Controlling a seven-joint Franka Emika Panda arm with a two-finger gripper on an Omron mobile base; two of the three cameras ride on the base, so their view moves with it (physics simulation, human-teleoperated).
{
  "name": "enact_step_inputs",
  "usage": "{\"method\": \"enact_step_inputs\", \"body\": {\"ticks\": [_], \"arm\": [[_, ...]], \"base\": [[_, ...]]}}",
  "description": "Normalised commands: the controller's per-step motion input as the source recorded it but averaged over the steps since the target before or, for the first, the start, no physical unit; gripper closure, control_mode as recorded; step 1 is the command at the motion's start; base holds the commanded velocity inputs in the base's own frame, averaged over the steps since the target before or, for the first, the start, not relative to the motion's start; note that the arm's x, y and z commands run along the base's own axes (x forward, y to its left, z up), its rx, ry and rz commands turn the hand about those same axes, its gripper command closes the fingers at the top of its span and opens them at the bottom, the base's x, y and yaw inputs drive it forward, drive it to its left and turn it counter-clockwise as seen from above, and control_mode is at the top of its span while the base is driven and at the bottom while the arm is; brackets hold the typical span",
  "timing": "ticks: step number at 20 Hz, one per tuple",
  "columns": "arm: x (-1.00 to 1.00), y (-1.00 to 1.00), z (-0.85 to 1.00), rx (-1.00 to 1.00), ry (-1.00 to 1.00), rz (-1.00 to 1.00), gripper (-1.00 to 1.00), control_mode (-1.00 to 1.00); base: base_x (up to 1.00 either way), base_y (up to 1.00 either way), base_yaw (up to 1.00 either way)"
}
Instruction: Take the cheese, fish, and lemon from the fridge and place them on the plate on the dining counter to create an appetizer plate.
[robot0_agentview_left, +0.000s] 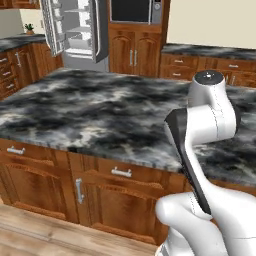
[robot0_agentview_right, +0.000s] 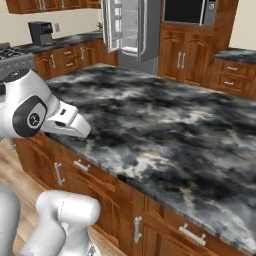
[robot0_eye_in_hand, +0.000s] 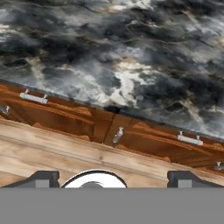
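Gripper (robot0_eye_in_hand: 112, 177) jaws wide apart, empty, aimed down at the desk (robot0_agentview_left: 100, 110) edge and cabinet fronts. Fridge (robot0_agentview_left: 75, 30) stands open well beyond the desk; cheese, fish and lemon can't be made out. Best drive around to it first. Arm folded close, elbow high.

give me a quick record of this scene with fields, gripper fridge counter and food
gripper: open, holding nothing, pointed at the counter edge and cabinet fronts
fridge: across the kitchen, a door standing open, white shelves showing
dining counter: marbled stone top right ahead of the base, over brown wood cabinets
arm: folded close above the base
cheese, fish, lemon: cannot tell from here
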Motion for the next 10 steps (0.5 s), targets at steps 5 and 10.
{"method": "enact_step_inputs", "body": {"ticks": [5, 10], "arm": [[0.0, 0.0, 0.0, 0.0, 0.0, 0.0, -1.0, 1.0], [0.0, 0.0, 0.0, 0.0, 0.0, 0.0, -1.0, 1.0]], "base": [[0.77, 1.0, 0.16], [0.8, 1.0, 0.06]]}}
